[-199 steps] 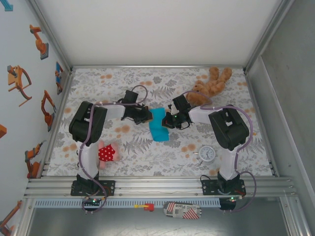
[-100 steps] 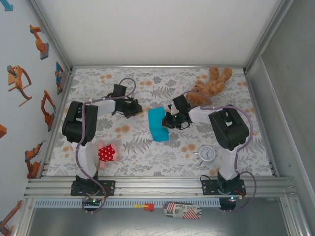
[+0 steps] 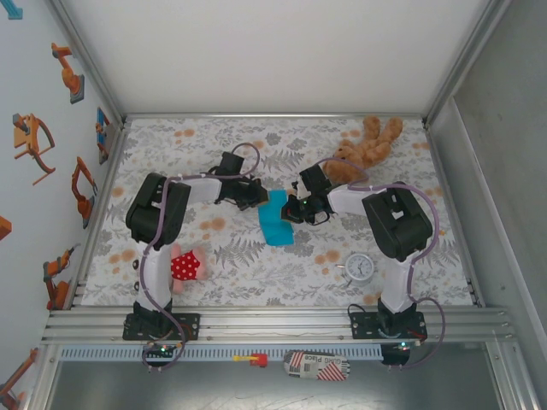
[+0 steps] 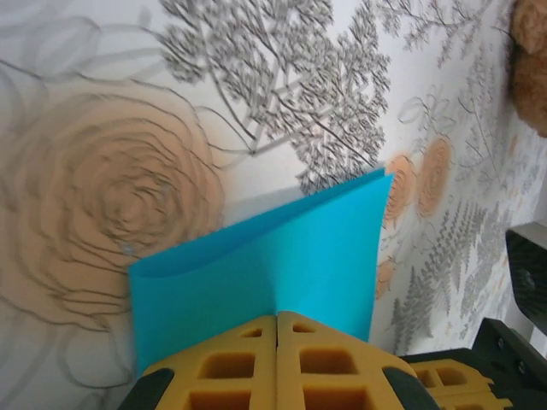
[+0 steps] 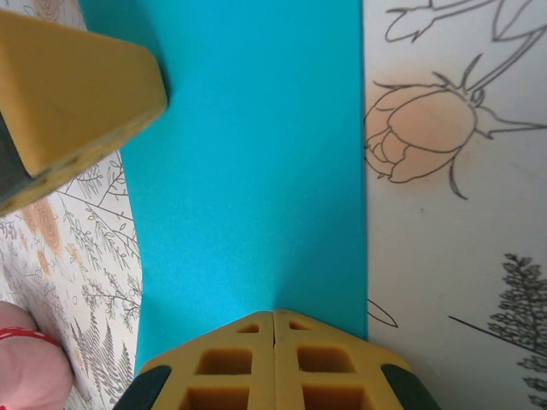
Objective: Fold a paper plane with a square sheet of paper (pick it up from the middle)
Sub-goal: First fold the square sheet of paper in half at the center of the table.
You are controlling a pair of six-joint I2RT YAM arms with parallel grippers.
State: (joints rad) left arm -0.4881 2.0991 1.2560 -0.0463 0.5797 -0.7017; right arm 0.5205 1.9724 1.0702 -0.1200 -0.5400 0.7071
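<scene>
The square sheet of paper (image 3: 276, 224), turquoise-blue, lies folded into a narrow oblong at the middle of the flowered table. Its upper layer curls up along one long edge (image 4: 282, 256). My left gripper (image 3: 259, 199) is shut, its tips (image 4: 276, 314) touching the sheet near its far left corner. My right gripper (image 3: 291, 208) is also shut, with its tips (image 5: 273, 312) resting on the sheet's right edge (image 5: 256, 171). Nothing is pinched between either pair of fingers. The left gripper's yellow finger (image 5: 68, 94) shows at the upper left of the right wrist view.
A brown teddy bear (image 3: 363, 149) lies at the back right, just behind the right arm. A small round white clock (image 3: 360, 267) stands near the right arm's base. A red polka-dot toy (image 3: 184, 266) sits by the left arm's base. Metal rails frame the table.
The left gripper swung away to the left, then came back onto the sheet's far left corner. The sheet looked wider half a second ago and is narrower now. The right gripper stayed put.
</scene>
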